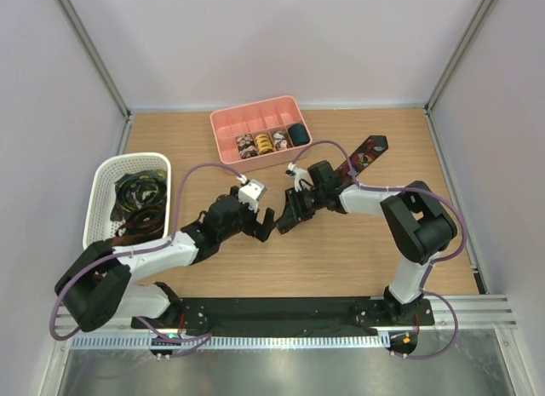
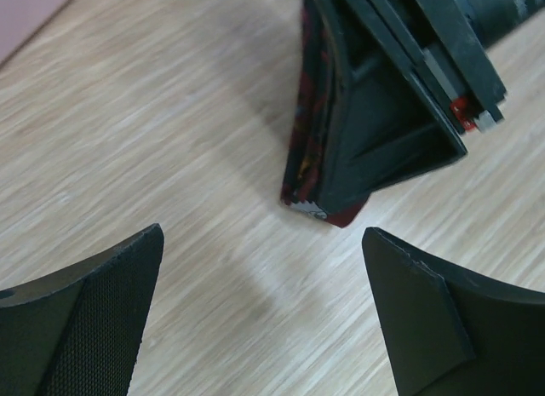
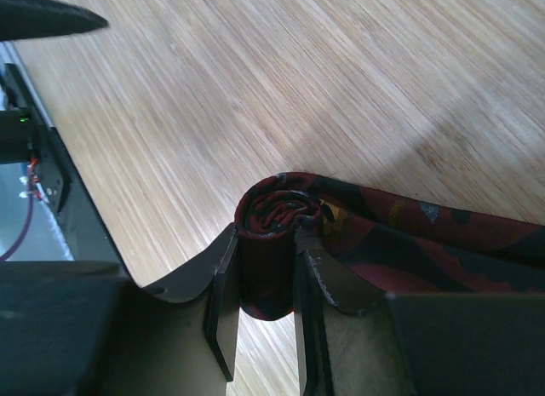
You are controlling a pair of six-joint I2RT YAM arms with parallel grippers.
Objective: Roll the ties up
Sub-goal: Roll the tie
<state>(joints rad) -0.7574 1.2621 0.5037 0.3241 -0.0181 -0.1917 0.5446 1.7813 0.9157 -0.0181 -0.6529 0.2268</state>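
A dark red printed tie (image 3: 400, 234) lies on the wooden table, its near end wound into a small spiral coil (image 3: 281, 213). My right gripper (image 3: 266, 243) is shut on that coil, one finger on each side, with the loose length trailing off to the right. In the top view the right gripper (image 1: 289, 217) stands mid-table and the tie's tail (image 1: 364, 152) stretches toward the back right. My left gripper (image 1: 260, 224) is open just left of it, holding nothing. From the left wrist the gripper (image 2: 262, 234) hangs over bare wood, facing the held tie (image 2: 305, 149).
A pink divided tray (image 1: 230, 123) at the back holds several coiled ties (image 1: 262, 141). A white mesh basket (image 1: 106, 179) at the left holds more loose ties (image 1: 140, 196). White walls enclose the table on three sides. The arms' black base rail (image 1: 281, 315) runs along the near edge.
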